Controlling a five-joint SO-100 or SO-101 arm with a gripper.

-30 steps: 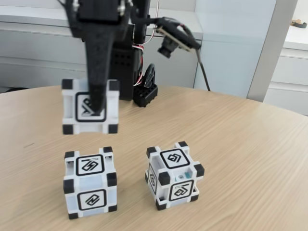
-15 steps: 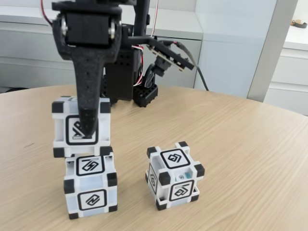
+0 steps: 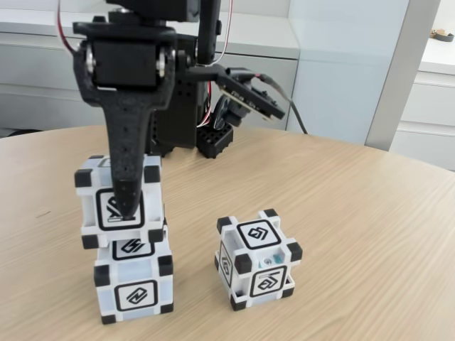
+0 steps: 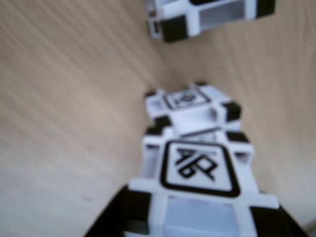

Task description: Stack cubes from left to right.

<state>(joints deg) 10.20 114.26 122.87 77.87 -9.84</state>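
Nearest the fixed view's camera, on the left of the wooden table [image 3: 370,213], a bottom cube [image 3: 134,277] is seen standing square on the tabletop, with its front glyph facing the camera. To its right, just apart from it, a third cube [image 3: 257,257] rests on the table, turned so that one corner points toward the camera; it is untouched and, by judgement, is left for a later stacking step. Just above the bottom cube a held cube [image 3: 119,202] is being lowered, offset slightly to the left and rear, so that the front of the lower cube's top face remains exposed; in the wrist view the held cube [image 4: 200,170] is seen close under the camera with the bottom cube [image 4: 190,106] showing beyond it and the third cube [image 4: 207,17] at the top edge. The held cube is clasped by the gripper [image 3: 126,206], whose black near finger runs down over the cube's front face, the jaws being clenched on its front and rear faces; this grip is judged to be kept so that the cube can be aligned before release. Whether the held cube's full weight is borne by the lower cube cannot be told. The overhang is noted as a risk: release in this offset may leave the stack uneven. Farther back, the arm's black base [image 3: 178,114] stands on the table, with a small camera [image 3: 245,96] mounted off the arm to the right.
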